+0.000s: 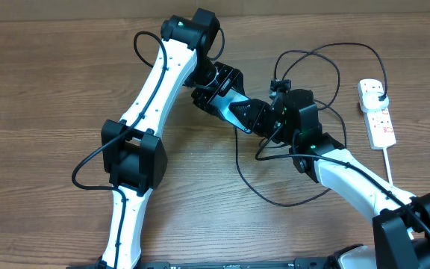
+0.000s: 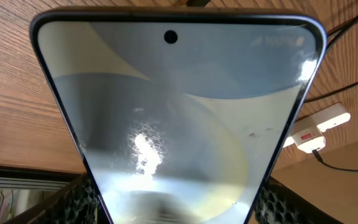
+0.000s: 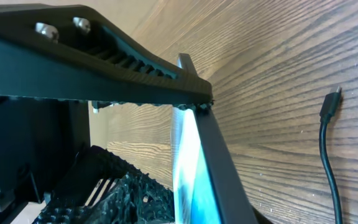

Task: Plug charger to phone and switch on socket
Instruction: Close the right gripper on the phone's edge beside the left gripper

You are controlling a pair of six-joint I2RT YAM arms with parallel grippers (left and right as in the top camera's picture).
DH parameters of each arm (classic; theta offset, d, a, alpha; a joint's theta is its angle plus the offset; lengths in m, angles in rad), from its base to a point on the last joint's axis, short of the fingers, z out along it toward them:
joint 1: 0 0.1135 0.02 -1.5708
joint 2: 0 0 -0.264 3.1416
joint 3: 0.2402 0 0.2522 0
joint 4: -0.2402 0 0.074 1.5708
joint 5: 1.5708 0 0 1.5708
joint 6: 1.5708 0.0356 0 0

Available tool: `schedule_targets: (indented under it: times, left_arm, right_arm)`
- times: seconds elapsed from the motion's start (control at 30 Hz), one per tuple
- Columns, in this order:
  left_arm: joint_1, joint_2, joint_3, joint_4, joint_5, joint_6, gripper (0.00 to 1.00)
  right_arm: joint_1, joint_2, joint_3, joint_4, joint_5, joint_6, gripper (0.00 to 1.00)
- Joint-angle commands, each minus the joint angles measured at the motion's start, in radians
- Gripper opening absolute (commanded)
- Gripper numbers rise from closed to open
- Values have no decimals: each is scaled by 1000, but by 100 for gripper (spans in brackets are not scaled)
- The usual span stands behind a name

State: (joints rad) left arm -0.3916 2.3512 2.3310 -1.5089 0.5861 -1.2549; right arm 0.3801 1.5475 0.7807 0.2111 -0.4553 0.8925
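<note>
**A robotics lab bench**

Two black-and-white robot arms, the left arm (image 1: 151,97) and the right arm (image 1: 349,168), rise from the 6 o'clock edge of a wood-grain table (image 1: 36,90). Their black cables (image 1: 78,173) loop out exposed, as at 8 o'clock. A white power strip (image 1: 378,116) lies on the tabletop at 3 o'clock. Plain brown board (image 1: 51,7) lines the 12 o'clock edge.

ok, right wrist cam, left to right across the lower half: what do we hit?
Lower finger → phone, edge-on, screen lit → bare table → charger cable with its unplugged connector tip. Upper finger spans over the phone, so left out.
</note>
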Motion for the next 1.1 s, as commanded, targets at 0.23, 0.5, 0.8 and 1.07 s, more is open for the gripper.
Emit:
schedule_targets:
  times: [0.23,0.5,0.8,1.07]
  left_arm:
    - [-6,-2,28,0,24,-10,5]
    - [-6,-2,28,0,24,-10,6]
    - [-6,-2,28,0,24,-9,11]
    - [-6,-2,28,0,24,-9,27]
  right_arm:
    - [0,2,26,0,6,-2,26]
    - [0,2,26,2,7,-2,18]
    - [0,2,26,62,6,41,11]
    - [0,2,26,113,-7,55,9]
